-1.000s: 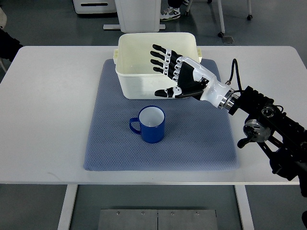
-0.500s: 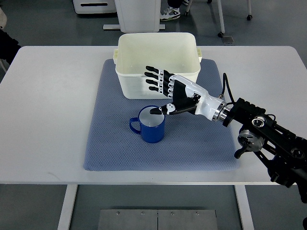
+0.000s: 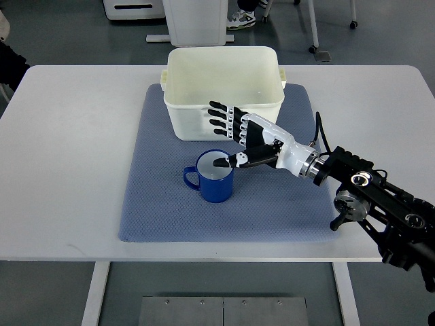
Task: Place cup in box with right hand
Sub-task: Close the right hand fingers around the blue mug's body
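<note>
1. Table (image 3: 75, 170): white, carries everything. The blue-grey mat (image 3: 163, 210) lies centred on it; the mat is the reference below.
2. Cup (image 3: 215, 176): blue with a white inside, upright on the mat, roughly mid-mat and slightly toward the near edge. Handle points left. Not in the box.
3. Box (image 3: 224, 85): cream tub, open top, on the mat's far edge, just behind the cup. Nothing visible inside it.
4. Right hand (image 3: 238, 139): over the mat between the cup and the box's front wall, fingers pointing left. The four fingers (image 3: 221, 119) are spread and extended, lying in front of the box wall. The thumb tip sits over the middle of the cup's opening; can't tell if it touches. The hand is released, grasping nothing.
5. Right arm (image 3: 374, 204): white forearm then black links, comes in from the lower right and crosses the mat's right edge at the wrist. A black cable loops above the wrist.
6. Beyond the table's far edge: grey floor, a white base, chair legs and a person's shoes (image 3: 242, 17) at the top.
</note>
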{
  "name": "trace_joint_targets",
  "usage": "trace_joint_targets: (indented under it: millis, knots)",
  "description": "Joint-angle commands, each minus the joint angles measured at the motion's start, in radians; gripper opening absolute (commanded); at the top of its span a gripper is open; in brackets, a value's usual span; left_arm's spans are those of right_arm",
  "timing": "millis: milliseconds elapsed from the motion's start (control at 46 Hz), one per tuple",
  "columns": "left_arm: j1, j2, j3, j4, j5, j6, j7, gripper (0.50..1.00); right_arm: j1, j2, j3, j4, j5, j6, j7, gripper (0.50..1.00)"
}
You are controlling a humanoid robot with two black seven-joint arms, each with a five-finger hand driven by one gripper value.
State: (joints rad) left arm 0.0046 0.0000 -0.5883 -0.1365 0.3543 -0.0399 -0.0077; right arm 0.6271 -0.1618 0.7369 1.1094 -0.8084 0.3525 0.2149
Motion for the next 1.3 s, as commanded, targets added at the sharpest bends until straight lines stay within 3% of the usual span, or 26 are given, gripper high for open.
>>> trace_joint_targets:
  millis: [0, 326, 1283]
  knots:
    - [0.000, 0.000, -0.001, 0.000, 0.000, 0.000, 0.000, 1.000, -0.006, 0.001, -0.010, -0.002, -0.002, 0.000, 0.001, 0.993]
    - [0.000, 0.000, -0.001, 0.000, 0.000, 0.000, 0.000, 1.000, -0.007, 0.014, -0.068, -0.065, -0.029, -0.044, 0.073, 0.993]
    - [0.000, 0.000, 0.001, 0.000, 0.000, 0.000, 0.000, 1.000, -0.032, 0.079, -0.111, -0.118, -0.037, -0.067, 0.095, 0.993]
